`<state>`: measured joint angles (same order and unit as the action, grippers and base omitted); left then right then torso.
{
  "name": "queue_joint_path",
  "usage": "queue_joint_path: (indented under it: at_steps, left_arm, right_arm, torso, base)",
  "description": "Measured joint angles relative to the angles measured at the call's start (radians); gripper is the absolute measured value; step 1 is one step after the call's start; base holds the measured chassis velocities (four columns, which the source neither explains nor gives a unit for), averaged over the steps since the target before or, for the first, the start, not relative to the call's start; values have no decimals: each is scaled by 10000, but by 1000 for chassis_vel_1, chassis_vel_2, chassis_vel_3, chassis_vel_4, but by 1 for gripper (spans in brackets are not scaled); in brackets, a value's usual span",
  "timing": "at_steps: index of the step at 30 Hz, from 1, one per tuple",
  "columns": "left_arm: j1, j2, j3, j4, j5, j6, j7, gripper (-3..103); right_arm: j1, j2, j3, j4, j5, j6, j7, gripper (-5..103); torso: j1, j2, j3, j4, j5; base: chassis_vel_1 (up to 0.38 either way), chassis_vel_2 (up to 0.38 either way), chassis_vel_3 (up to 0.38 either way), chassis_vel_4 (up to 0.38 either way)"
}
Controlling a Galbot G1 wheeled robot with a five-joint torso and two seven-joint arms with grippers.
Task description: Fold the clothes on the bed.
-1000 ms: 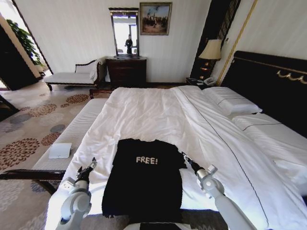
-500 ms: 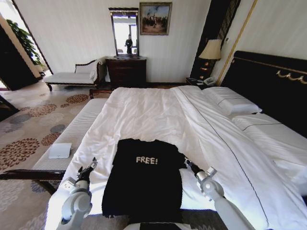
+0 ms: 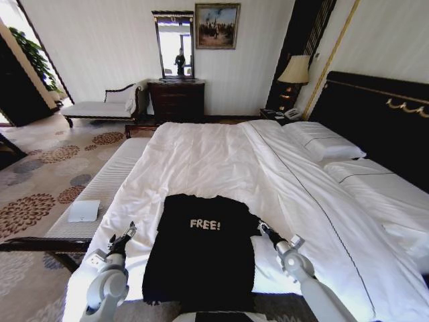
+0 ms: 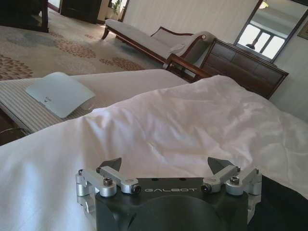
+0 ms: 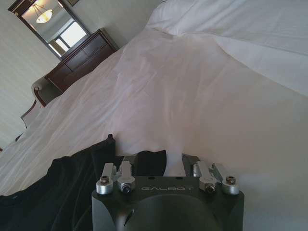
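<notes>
Lining up both claws at the flanks of the black "FREE!" T-shirt [image 3: 201, 251], which lies flat in the lower middle of the head view on the white duvet [image 3: 201, 161] of the bed [image 3: 375, 114], lettering up, neckline toward the top of the frame. My left claw [image 3: 127, 233] sits at lower left, just beside the shirt's left edge but apart from it; in its wrist view the left claw's fingers [image 4: 111, 165] stand wide with only duvet between them. My right claw [image 3: 262, 229] is at lower centre-right, by the shirt's right sleeve; its fingers [image 5: 153, 161] look spread, nothing held, black cloth touching or just under one tip. I judge the step is a two-sided pinch: I'd take shirt cloth alone, not duvet, at matching heights on both edges so the fold comes out square
</notes>
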<state>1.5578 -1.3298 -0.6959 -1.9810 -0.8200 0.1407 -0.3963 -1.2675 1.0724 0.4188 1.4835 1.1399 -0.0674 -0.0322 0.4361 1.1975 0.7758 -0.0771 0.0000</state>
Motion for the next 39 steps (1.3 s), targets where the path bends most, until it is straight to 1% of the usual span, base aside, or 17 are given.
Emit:
queue_joint_path:
  at_steps: [2,4,5,7,8,10,11,13,15,16,17,18,19,22,24,25,39]
  left_arm:
    - [10,-1,0,6,0,-8,2,100]
    - [12,-1,0,6,0,-9,3,100]
    - [27,0,-5,6,0,-13,4,100]
    - [42,3,-17,0,0,-18,4,100]
    - [42,3,-17,0,0,-18,4,100]
    - [80,4,-37,-14,7,-42,5,100]
    - [80,4,-37,-14,7,-42,5,100]
    - [118,6,-63,-28,17,-59,5,100]
    - [130,6,-67,-31,25,-70,6,100]
    - [156,4,-72,-41,54,-88,7,100]
    - [162,2,-73,-46,61,-92,8,100]
    - [162,2,-73,-46,61,-92,8,100]
    - [173,-10,-74,-57,76,-96,9,100]
    - [179,-31,-76,-78,98,-99,9,100]
    - [185,-48,-84,-99,118,-102,9,100]
    - [186,-52,-89,-101,124,-102,9,100]
    - [146,-83,-88,-33,167,-119,0,100]
  right_arm:
    - [-9,0,4,3,-15,5,-18,63]
    - [-11,5,4,3,-21,6,-23,63]
    - [-18,30,4,5,-52,10,-37,71]
    - [-18,58,-2,4,-83,16,-38,64]
    - [-18,58,-2,4,-83,16,-38,64]
    - [10,90,-26,-32,-123,35,-39,52]
    - [10,90,-26,-32,-123,35,-39,52]
    - [61,100,-47,-83,-142,56,-52,41]
    - [72,101,-51,-93,-147,63,-57,41]
    - [104,101,-62,-117,-158,76,-76,31]
    - [113,100,-67,-123,-162,77,-82,25]
    - [113,100,-67,-123,-162,77,-82,25]
    - [131,99,-77,-142,-178,83,-91,20]
    - [154,100,-101,-163,-193,92,-114,15]
    - [177,108,-127,-181,-209,104,-161,4]
    - [186,111,-139,-187,-220,115,-181,2]
    - [290,105,-224,-366,-492,279,-332,0]
  torso:
    - [0,0,0,0,0]
    - [0,0,0,0,0]
    - [0,0,0,0,0]
    - [0,0,0,0,0]
    - [0,0,0,0,0]
    - [0,0,0,0,0]
    - [0,0,0,0,0]
    - [0,0,0,0,0]
    - [0,0,0,0,1]
    - [0,0,0,0,0]
    - [0,0,0,0,0]
    - [0,0,0,0,0]
    - [0,0,0,0,0]
    - [0,0,0,0,0]
    - [0,0,0,0,1]
    - [0,0,0,0,0]
    - [0,0,0,0,0]
  base:
    - [0,0,0,0]
    - [0,0,0,0]
    - [0,0,0,0]
    - [0,0,0,0]
    - [0,0,0,0]
    - [0,0,0,0]
    - [0,0,0,0]
    - [0,0,0,0]
    - [0,0,0,0]
    - [0,0,0,0]
    - [0,0,0,0]
    - [0,0,0,0]
    - [0,0,0,0]
    - [0,0,0,0]
    - [0,0,0,0]
    - [0,0,0,0]
    - [0,0,0,0]
